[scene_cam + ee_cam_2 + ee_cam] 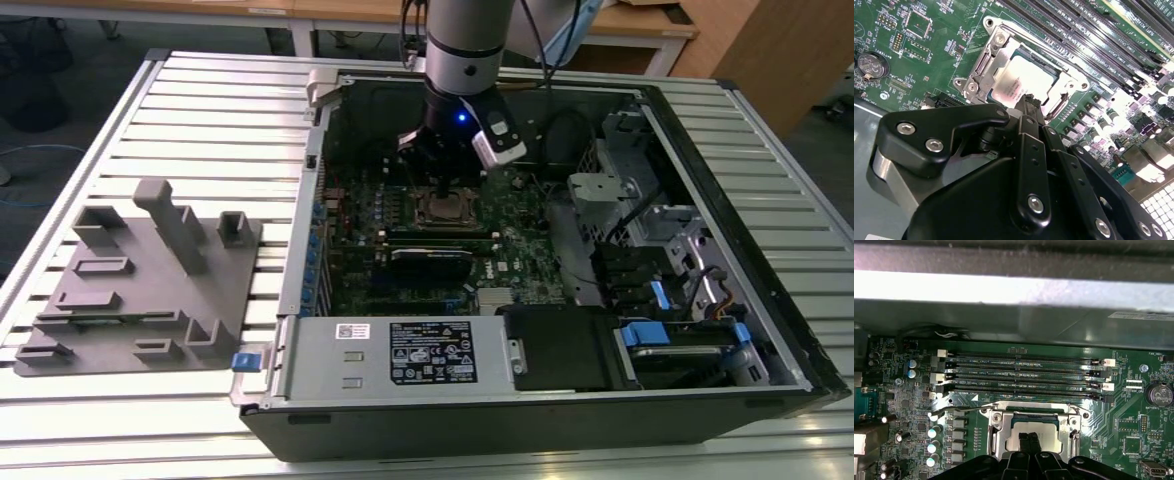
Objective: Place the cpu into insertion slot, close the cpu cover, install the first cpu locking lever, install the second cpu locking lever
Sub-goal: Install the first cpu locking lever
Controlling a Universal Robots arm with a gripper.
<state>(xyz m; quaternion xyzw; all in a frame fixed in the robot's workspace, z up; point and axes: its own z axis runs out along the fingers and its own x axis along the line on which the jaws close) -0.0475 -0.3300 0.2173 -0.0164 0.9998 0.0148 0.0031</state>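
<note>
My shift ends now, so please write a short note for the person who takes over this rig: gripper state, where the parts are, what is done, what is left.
Gripper: shut, holding nothing, its tip low over the cpu.
Cpu: seated in the insertion slot.
Cpu cover: lying flat, framing the cpu.
Done: cpu placed, cover down.
Left: the locking levers; whether either is latched cannot be told.
</note>
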